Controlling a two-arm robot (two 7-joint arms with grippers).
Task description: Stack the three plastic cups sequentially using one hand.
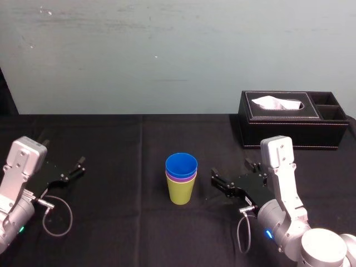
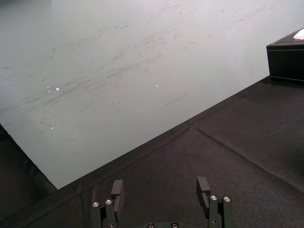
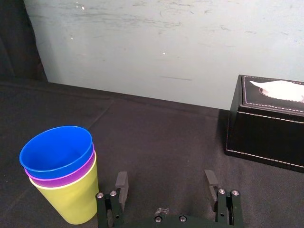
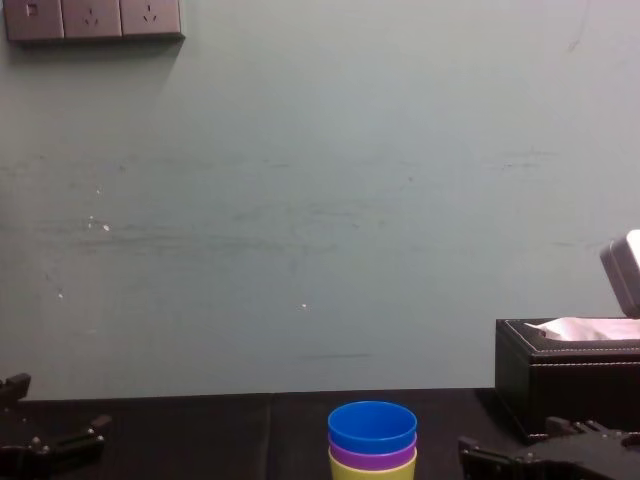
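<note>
The three plastic cups stand nested upright in one stack at the table's middle: the blue cup (image 1: pixel 181 164) innermost, the purple cup's rim (image 1: pixel 181 178) below it, and the yellow-green cup (image 1: pixel 181 191) outermost. The stack shows again in the right wrist view as blue cup (image 3: pixel 56 151), purple rim (image 3: pixel 66 180) and yellow-green cup (image 3: pixel 71 202), and in the chest view likewise. My right gripper (image 1: pixel 233 175) hovers open and empty just right of the stack, apart from it; its fingers (image 3: pixel 121 183) hold nothing. My left gripper (image 1: pixel 72 167) rests open at the far left, empty.
A black tissue box (image 1: pixel 289 119) with a white tissue sits at the back right, behind the right arm. A black cloth (image 1: pixel 139 150) covers the table, and a pale wall (image 1: pixel 167 55) runs along its far edge. Loose cables hang by each arm.
</note>
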